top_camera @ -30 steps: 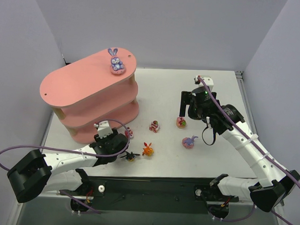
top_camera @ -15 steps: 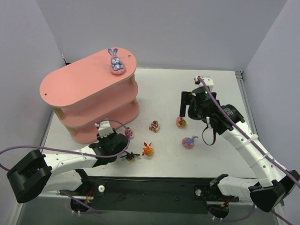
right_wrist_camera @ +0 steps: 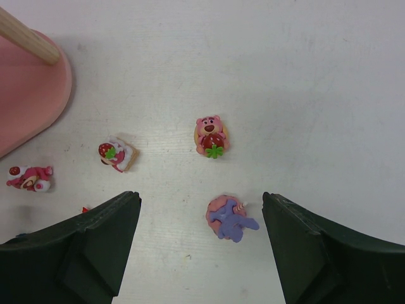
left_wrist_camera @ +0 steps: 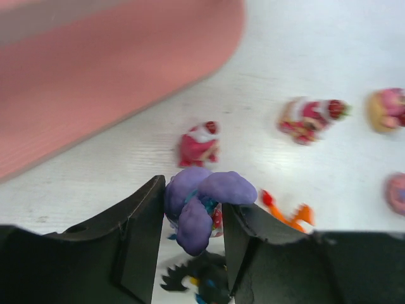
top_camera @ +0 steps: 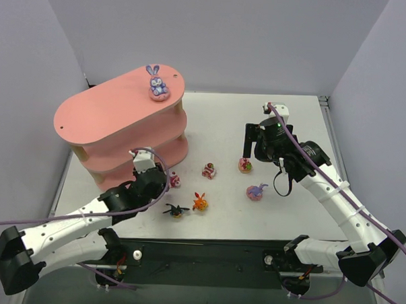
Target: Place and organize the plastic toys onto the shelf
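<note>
Step in hand: carrying a toy to the shelf. Your left gripper (left_wrist_camera: 193, 218) has its jaws clamped on a purple bunny (left_wrist_camera: 204, 196), one finger on each side, just in front of the shelf (top_camera: 117, 118) foot. The bunny looks clear of the desk (top_camera: 272, 114), judging by the black-yellow spiky toy (left_wrist_camera: 201, 285) that shows beneath it.

Next move, my read: raise the bunny to a tier of the shelf and set it upright. A spot near the blue bunny (top_camera: 157, 83), which stands at the far end of the shelf's top board, would do. Then part the jaws. Mind the board edges going up.

Your right gripper (right_wrist_camera: 199, 199) hangs well right of the shelf, jaws wide apart, holding nothing. Below it are a pink bear (right_wrist_camera: 211, 135) and a tipped bunny (right_wrist_camera: 229, 218) lying on its pink base. Also loose on the desk:
- a strawberry-topped toy (right_wrist_camera: 118, 154), right of the shelf
- a pink-red toy (top_camera: 175, 181), just beside the shelf foot
- an orange toy (top_camera: 199, 202), further out from the shelf

Hard to make out:
- The left wrist view is blurred.
- The fingers cover the held bunny's face and base.
- From above, the left wrist hides the held bunny altogether.
- A finger cuts off the orange toy in the left wrist view.
- The top board covers most of the shelf's two lower tiers, so you cannot tell whether anything sits there.
</note>
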Controlling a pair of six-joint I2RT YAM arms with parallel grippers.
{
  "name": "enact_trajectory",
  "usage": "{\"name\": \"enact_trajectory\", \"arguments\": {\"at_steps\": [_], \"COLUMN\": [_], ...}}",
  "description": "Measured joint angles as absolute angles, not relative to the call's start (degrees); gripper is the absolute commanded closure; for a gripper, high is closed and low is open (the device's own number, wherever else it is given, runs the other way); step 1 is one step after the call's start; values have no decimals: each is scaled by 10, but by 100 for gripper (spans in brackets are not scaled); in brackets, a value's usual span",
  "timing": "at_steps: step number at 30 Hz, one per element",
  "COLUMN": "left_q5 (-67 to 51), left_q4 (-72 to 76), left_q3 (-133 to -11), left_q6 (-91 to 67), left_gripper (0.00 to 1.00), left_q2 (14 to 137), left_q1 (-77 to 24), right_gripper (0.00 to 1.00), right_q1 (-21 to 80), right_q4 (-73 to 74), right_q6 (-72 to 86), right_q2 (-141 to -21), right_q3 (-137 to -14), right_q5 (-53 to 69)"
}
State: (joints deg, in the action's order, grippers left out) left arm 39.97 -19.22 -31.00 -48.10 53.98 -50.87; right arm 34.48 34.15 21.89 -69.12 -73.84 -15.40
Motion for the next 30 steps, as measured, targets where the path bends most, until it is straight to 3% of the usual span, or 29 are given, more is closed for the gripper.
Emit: {"name": "enact_trajectory", "arguments": {"at_steps": [6,14,22,30], "left_q5": [295,240,288,391], "left_q4": [-277,-395,-479,-594], "left_q3": [-449,-679,-984,-1147], "left_q6": [-411,-308,-207,-180], "left_gripper": [100,100,100,100], "left_q2": [476,521,656,730], "left_q1": [-509,-524,-529,-514], "right_gripper": [20,20,20,20], "right_q1": [342,340,338,333], "right_q4": [341,341,340,336], "right_q6": [221,227,226,227], "right_q2": [-692,-692,-692,-686], "right_q3": [-738,-733,-731,-717], "right_q5": [-154,-154,-154,-154]}}
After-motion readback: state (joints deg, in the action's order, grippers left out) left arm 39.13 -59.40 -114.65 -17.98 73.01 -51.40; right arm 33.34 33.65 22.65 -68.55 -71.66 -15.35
